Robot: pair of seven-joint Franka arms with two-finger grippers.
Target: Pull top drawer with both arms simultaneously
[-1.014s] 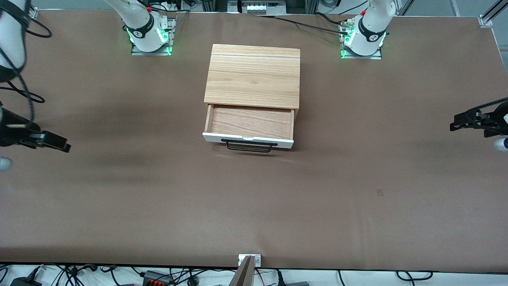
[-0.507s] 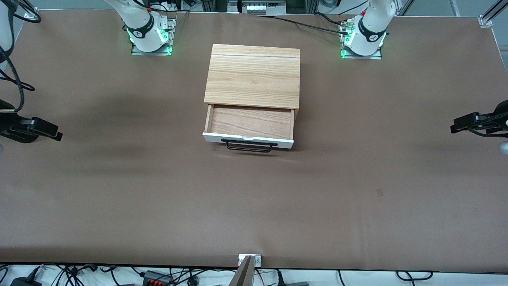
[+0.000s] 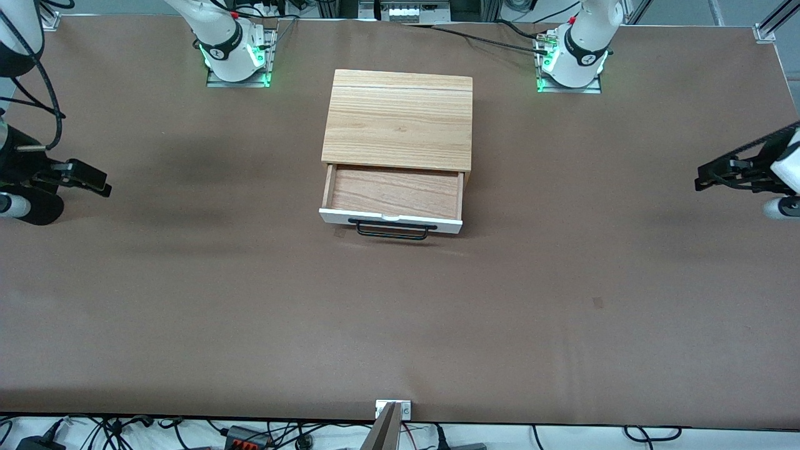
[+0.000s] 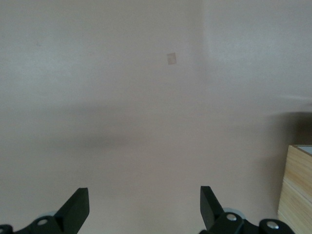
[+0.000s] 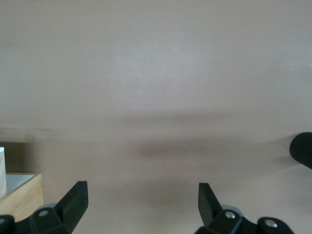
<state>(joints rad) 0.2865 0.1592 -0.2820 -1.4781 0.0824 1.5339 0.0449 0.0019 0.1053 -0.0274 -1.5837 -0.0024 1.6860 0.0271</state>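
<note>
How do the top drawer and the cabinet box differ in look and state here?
The top drawer has a white front, a black bar handle and a light wood inside; the cabinet box is light striped oak. The top drawer juts out toward the front camera, nearer than the cabinet box. Neither is touched: left end effector and right end effector hang open at the table's ends.

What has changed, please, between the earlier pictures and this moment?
Both arms moved toward the bases' side of the table: the right gripper and the left gripper, each open and empty over bare table. The top drawer stayed pulled out; the cabinet did not shift.
</note>
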